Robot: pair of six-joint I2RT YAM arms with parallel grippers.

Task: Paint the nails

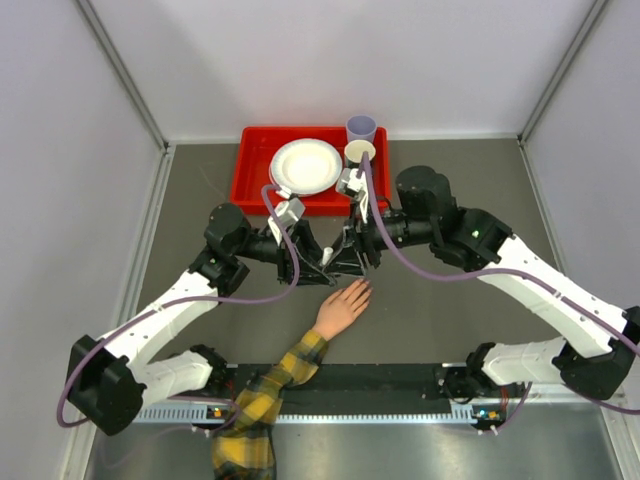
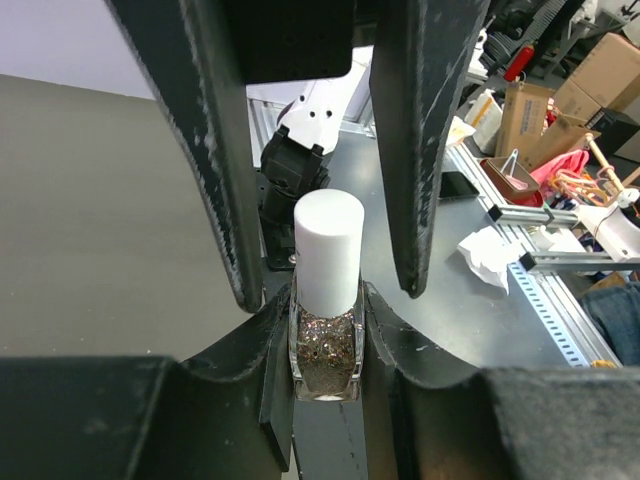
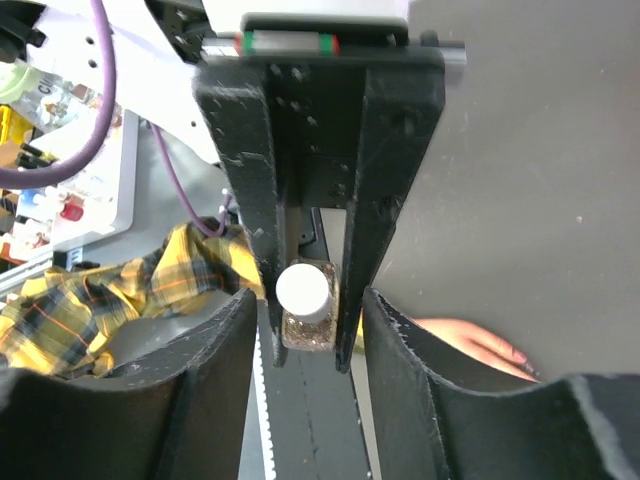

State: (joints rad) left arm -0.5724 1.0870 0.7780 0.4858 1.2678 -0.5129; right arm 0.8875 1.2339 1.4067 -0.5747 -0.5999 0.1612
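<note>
A small clear bottle of glitter polish (image 2: 325, 350) with a white cap (image 2: 328, 250) is held upright in my left gripper (image 2: 325, 310), whose jaws are shut on its glass body. My right gripper (image 3: 308, 300) is open, its fingers on either side of the cap and apart from it. In the top view both grippers, left (image 1: 325, 262) and right (image 1: 352, 255), meet just above the pale mannequin hand (image 1: 342, 308). The hand lies flat, with its nails (image 1: 365, 287) pointing toward the grippers. Its plaid sleeve (image 1: 265, 395) runs toward the near edge.
A red tray (image 1: 255, 180) at the back holds a white plate (image 1: 305, 167). A purple cup (image 1: 361, 128) and a white cup (image 1: 359, 152) stand at its right end. A black rail (image 1: 380, 385) runs along the near edge.
</note>
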